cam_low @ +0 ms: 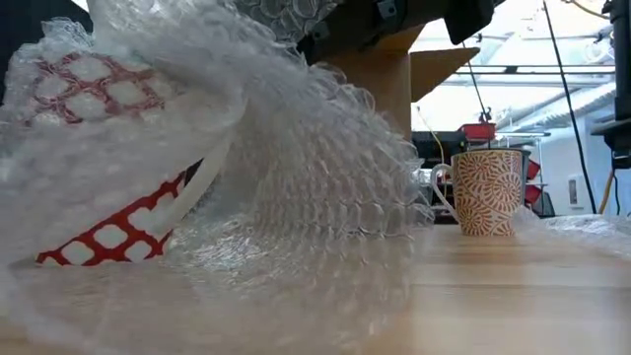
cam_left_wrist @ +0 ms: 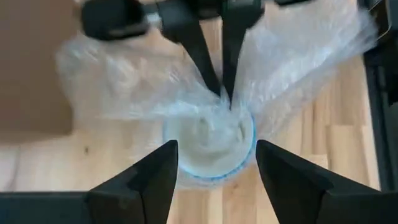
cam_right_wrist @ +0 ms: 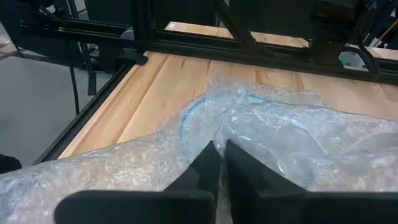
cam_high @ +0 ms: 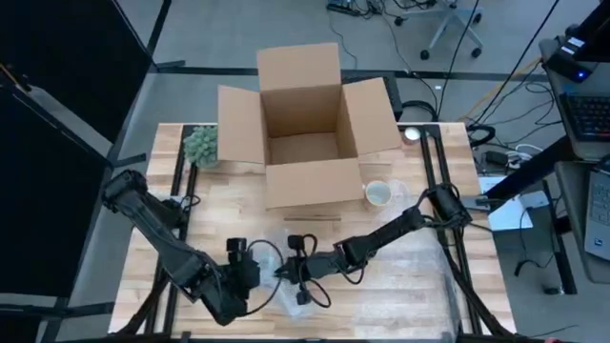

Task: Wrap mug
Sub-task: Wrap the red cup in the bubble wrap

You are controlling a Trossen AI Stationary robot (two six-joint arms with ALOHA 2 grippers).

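The setting is a robotics lab or workshop. A butcher-block wooden table (cam_high: 381,286) sits inside a black extruded-metal frame (cam_high: 456,191) on a grey concrete floor (cam_high: 191,38). Loose cables (cam_high: 510,152) trail across the floor beside a wheeled office chair base (cam_high: 448,29). A laptop (cam_high: 581,114) stands on a side desk. Overhead beams (cam_low: 552,69), probably ceiling trusses, show behind the table.

Wood table (cam_high: 410,286), w/ open cardboard box (cam_high: 307,133), patterned mug (cam_high: 378,193), bubble wrap (cam_high: 286,272), green plant (cam_high: 201,146)
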